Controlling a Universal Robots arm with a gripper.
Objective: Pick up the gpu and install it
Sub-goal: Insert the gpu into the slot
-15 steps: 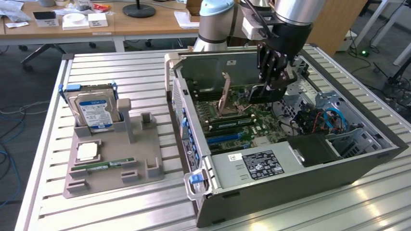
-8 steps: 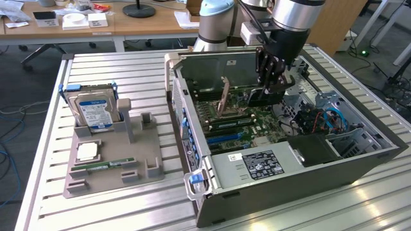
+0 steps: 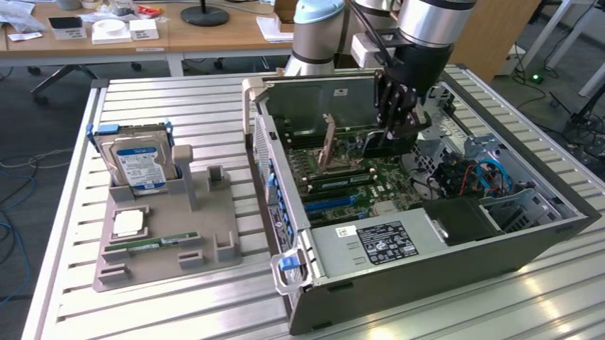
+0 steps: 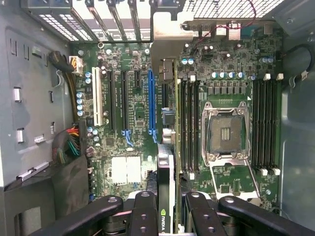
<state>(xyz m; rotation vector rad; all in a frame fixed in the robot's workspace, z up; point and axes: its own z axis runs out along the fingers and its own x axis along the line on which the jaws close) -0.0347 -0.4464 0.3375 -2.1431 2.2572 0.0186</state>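
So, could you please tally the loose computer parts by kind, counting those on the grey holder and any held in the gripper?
hard drive: 1
processor chip: 1
memory stick: 1
gpu: 1
Total: 4

- Slatted metal table (image 3: 151, 99) spreads beneath and around the gripper (image 3: 395, 133); bright light glints off its slats (image 3: 543, 287), nearer the camera than the gripper
- Wooden desks (image 3: 217, 35) stand well beyond the gripper, toward the exterior view's left; white boxes (image 3: 127, 30), a white tape roll (image 3: 109, 26) and a round black base (image 3: 205, 14) sit on them
- Dark grey floor (image 3: 47, 120) lies far from the gripper on the exterior view's left; blue and white cables (image 3: 14, 177) lie across it; chair legs with castors (image 3: 61, 76) stand under the desks
- Wooden panel (image 3: 492, 35) rises behind the gripper, toward the exterior view's right; white table legs (image 3: 567, 32) and a small green light (image 3: 537, 76) are farther out that way
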